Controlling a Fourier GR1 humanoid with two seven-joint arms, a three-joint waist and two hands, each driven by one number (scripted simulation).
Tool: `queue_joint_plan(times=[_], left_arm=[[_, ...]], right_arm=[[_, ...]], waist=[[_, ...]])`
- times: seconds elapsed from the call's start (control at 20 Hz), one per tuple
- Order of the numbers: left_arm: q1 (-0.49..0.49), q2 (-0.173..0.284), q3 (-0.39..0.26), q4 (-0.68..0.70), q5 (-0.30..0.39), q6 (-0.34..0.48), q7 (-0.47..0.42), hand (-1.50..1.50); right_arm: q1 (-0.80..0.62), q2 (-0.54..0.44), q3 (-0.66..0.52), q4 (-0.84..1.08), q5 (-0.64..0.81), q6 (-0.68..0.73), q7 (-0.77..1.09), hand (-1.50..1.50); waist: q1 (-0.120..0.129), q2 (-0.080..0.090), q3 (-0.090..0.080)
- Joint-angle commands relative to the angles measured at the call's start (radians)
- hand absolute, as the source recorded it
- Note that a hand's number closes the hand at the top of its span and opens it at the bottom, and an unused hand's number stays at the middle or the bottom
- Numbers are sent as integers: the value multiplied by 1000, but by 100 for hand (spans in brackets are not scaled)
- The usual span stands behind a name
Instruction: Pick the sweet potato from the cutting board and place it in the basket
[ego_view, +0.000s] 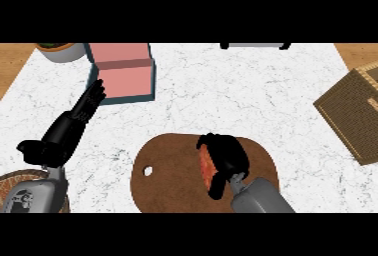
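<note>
The right hand (225, 160) lay curled over the sweet potato (207, 167) on the cutting board (170, 175), fingers wrapped across its top and thumb tucked at the near end, so only an orange strip showed along the hand's nine o'clock side. The root sat at about the board's centre, not yet lifted as far as could be told.

The main risk, as I judged it, was the shape: a tapered, rounded tuber could roll or slip out of curled fingers as it rose, especially with so much of it hidden under the palm. The basket (353, 112) stood well apart at the counter's three o'clock edge, so a long carry over smooth marble would follow, and a slip there would send it rolling.

The board was a dark brown wooden oval with a hanging hole. The basket was tan, finely woven and box-shaped. The counter (244, 90) was white, grey-veined marble.

The left hand (77, 117) rested open at nine o'clock, fingers straight, holding nothing.
</note>
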Motion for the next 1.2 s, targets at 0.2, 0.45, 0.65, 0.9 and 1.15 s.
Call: queue_joint_plan(times=[0.2,0.45,0.65,0.9,1.15], left_arm=[[-4,-15,1,-10,-16,11,6,0],[51,-4,28,-27,5,14,21,0],[67,-1,41,-34,0,27,19,0],[71,18,66,-30,0,30,13,0],[88,30,88,-45,24,17,8,0]], right_arm=[[-42,13,77,63,102,-58,-12,150],[282,-458,151,-261,49,-59,-484,150],[423,-666,107,-359,-5,-182,-721,150],[627,-810,-31,-414,-281,-248,-1001,150],[740,-847,-173,-520,-595,-222,-1227,150]], waist=[[2,14,6],[-71,-10,8],[-100,-10,10],[-116,1,10],[-127,-5,8]])
